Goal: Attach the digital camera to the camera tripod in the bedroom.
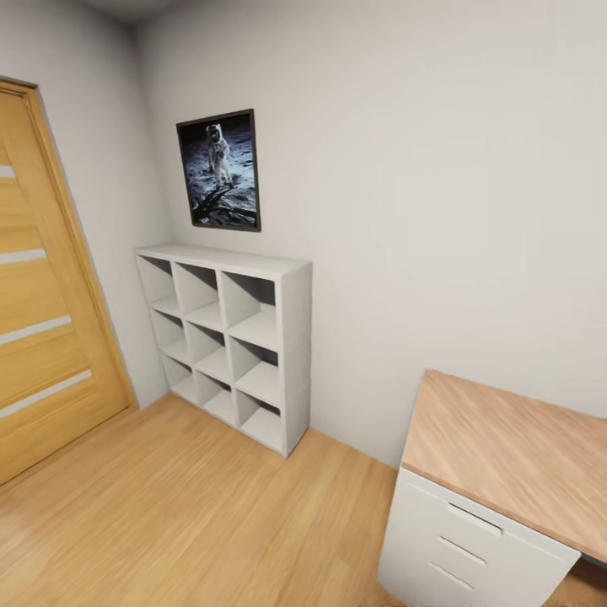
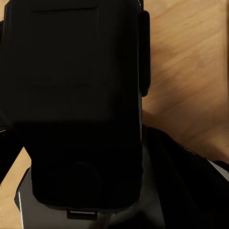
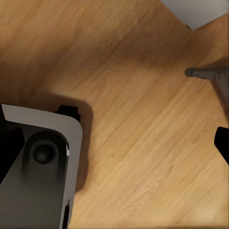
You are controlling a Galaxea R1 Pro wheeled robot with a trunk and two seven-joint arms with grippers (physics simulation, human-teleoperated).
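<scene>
I'm in transit: ahead I see a white cube shelf (image 1: 226, 341), an astronaut poster (image 1: 219, 169), a wood door (image 1: 42, 287) and a desk (image 1: 514, 451). A big black boxy mass, likely the digital camera (image 2: 76, 100), sits right against my left jaws; I can't tell either jaws' state. I'd turn slowly, searching for the tripod.

From head height we look forward and down into a room corner, at a white nine-cube shelf unit (image 1: 232, 346) and a framed astronaut picture (image 1: 219, 169). Our left wrist camera sits hard against a dark black body (image 2: 76, 100). Both wrist cameras face down, sharing the light wood plank floor (image 3: 133, 109).
</scene>
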